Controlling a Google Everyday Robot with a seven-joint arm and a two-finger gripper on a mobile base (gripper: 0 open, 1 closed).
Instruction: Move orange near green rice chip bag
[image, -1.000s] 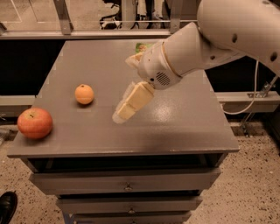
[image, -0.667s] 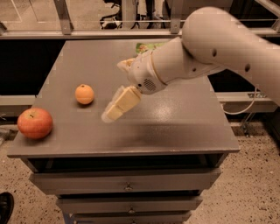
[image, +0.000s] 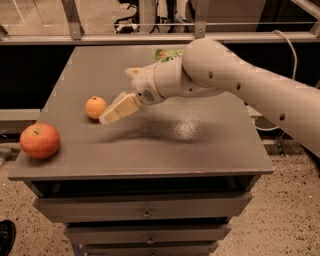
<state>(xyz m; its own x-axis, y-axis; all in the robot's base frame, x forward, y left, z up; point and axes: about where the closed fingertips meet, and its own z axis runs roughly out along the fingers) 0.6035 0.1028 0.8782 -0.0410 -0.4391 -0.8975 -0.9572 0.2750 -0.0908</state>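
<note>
The small orange (image: 95, 107) sits on the grey table (image: 165, 145) at the left of its middle. The gripper (image: 111, 114) reaches in from the right, its cream fingers (image: 120, 108) low over the table and just right of the orange, nearly touching it. The green rice chip bag (image: 168, 53) lies at the table's far edge, mostly hidden behind the white arm (image: 225, 80); only a green corner shows.
A larger red-orange apple (image: 40, 140) sits at the table's front left corner. The table top has drawers below its front edge. A metal rail runs behind the table. A dark shoe (image: 6, 236) shows at the floor, bottom left.
The gripper has moved left and down across the table, from the middle to right beside the orange. The orange and the apple have not moved.
</note>
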